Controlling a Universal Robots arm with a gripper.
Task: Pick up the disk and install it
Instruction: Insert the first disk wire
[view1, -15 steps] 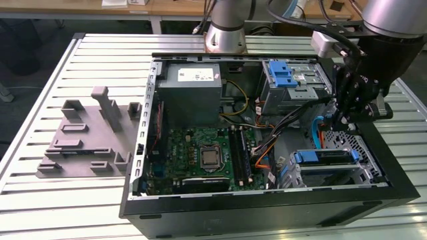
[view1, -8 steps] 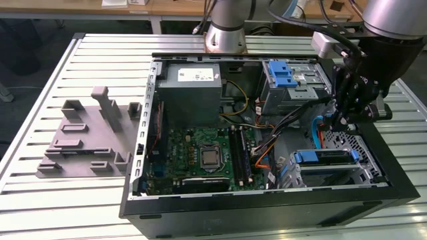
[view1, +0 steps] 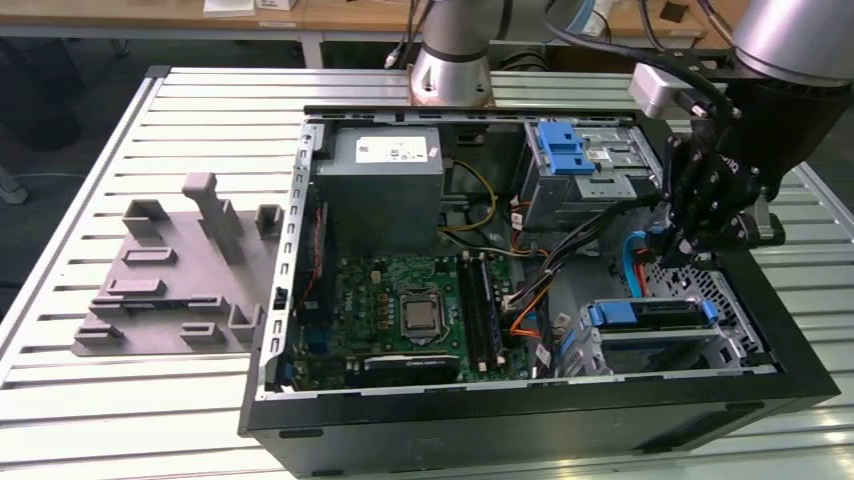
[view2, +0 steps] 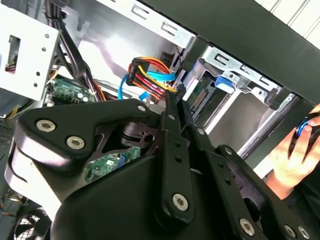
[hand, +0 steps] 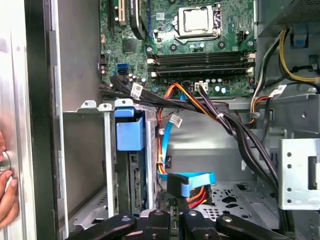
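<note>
The disk (view1: 650, 315) sits in the lower drive cage at the front corner of the open computer case, its blue frame facing up. In the first wrist view the disk (hand: 136, 175) stands on edge in the metal cage under a blue tab. My gripper (view1: 674, 255) hangs just above and behind that cage. Both wrist views show the fingers (view2: 172, 115) drawn close together, shut. The gripper (hand: 170, 214) has its tips at a black cable connector (hand: 177, 186) with a blue ribbon and coloured wires. They seem to pinch it.
The motherboard (view1: 414, 310) fills the case floor, the grey power supply (view1: 380, 175) sits behind it, and an upper drive cage with a blue latch (view1: 567, 150) stands to the exterior view's right. Black cable bundles (hand: 240, 135) cross nearby. A person's hand (view2: 295, 150) rests outside the case wall.
</note>
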